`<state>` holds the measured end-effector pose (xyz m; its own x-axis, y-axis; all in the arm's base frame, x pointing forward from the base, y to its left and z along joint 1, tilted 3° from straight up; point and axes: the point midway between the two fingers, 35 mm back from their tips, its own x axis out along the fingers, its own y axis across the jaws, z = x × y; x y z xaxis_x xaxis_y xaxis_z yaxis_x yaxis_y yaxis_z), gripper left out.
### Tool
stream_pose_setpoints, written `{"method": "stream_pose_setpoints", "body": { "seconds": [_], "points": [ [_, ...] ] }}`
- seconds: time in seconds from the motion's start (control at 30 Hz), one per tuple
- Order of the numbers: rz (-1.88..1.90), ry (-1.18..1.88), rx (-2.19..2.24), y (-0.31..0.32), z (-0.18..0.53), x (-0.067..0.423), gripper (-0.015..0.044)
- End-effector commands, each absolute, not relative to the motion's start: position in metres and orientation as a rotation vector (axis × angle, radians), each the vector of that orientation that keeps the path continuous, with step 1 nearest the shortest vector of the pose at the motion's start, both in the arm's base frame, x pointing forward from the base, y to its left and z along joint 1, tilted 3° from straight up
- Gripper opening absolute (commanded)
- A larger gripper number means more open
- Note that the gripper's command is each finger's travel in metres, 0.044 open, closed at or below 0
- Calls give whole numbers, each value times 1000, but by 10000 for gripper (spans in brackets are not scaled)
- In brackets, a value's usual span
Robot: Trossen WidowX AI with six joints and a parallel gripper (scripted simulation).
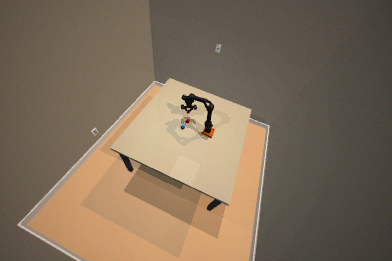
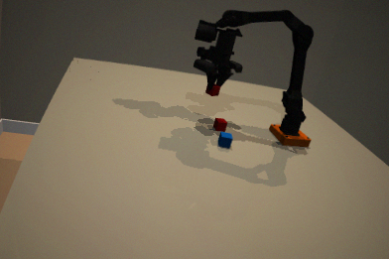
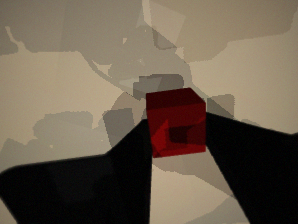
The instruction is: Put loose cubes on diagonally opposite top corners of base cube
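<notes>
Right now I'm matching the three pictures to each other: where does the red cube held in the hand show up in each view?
Top: held red cube a tiny speck just above table centre, under the hand.
Exterior: upper middle, hanging well above the table.
Wrist: centre, clamped between the two dark fingers.
Shared landmark: the arm's orange base, in top and exterior only; not in the wrist view.
</notes>
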<state>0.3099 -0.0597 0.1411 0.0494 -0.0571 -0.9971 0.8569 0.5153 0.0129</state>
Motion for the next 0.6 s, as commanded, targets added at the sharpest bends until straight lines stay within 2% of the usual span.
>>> {"method": "stream_pose_setpoints", "body": {
  "seconds": [0.0, 0.57],
  "points": [
    [-815, 1347, 770, -47, 137, 312, 105],
    [-794, 1358, 757, 6, 122, 314, 105]
  ]
}}
